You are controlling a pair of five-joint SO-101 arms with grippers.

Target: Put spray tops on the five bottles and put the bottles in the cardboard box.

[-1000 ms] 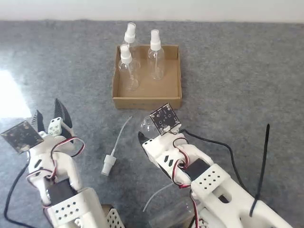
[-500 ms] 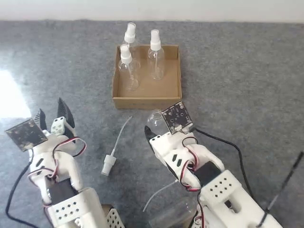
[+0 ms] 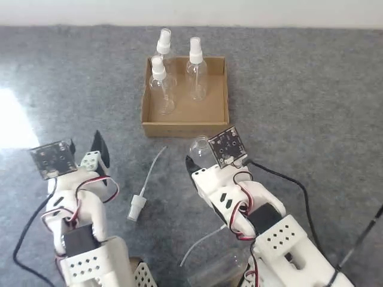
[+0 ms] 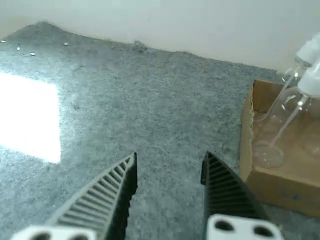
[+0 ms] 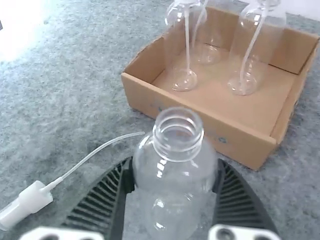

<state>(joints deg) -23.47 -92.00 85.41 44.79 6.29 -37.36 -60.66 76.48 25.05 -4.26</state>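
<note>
Looking down on a grey desk (image 3: 299, 89), we see two white robot arms side by side at the near edge. The right gripper (image 5: 173, 172) is clenched around an open bottle (image 5: 173, 170), a clear plastic bottle with no top on its neck. The black ridged fingers (image 5: 107, 195) press against both sides of its body and hold it roughly upright, just in front of the near wall of the cardboard box (image 3: 185, 127). The box sits toward the far side of the desk, and three capped bottles (image 3: 161, 89) with white spray tops stand upright inside it, two along the left wall and one nearer the middle. A loose spray top (image 3: 137, 207) lies flat on the desk between the two arms, apart from both grippers. Its thin dip tube runs toward the box's near left corner. The left gripper (image 4: 170, 157) is released and carries nothing; its two black fingers are spread above bare desk, well to the left of the box.
</note>
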